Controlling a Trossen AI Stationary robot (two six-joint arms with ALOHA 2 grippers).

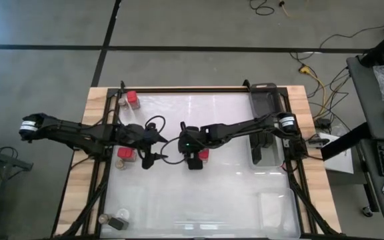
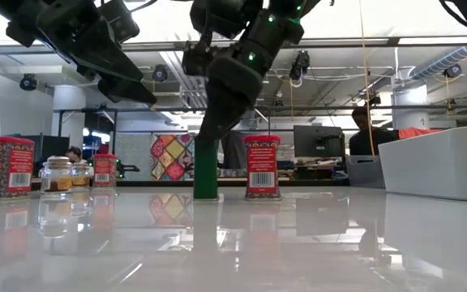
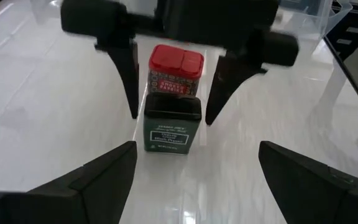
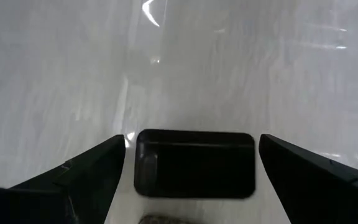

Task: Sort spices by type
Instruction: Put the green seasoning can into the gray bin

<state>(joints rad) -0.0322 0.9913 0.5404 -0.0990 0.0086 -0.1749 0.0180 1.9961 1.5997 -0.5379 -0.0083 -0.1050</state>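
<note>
Black spice block (image 4: 194, 163) between spread right fingers (image 4: 73, 177), untouched.

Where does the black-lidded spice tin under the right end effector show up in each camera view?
High: mostly hidden beneath right end effector.
Low: black-lidded tin, left of red tin.
Left wrist: centre, red tin behind.
Right wrist: lid between fingers.
Landmark: red tin.
</note>
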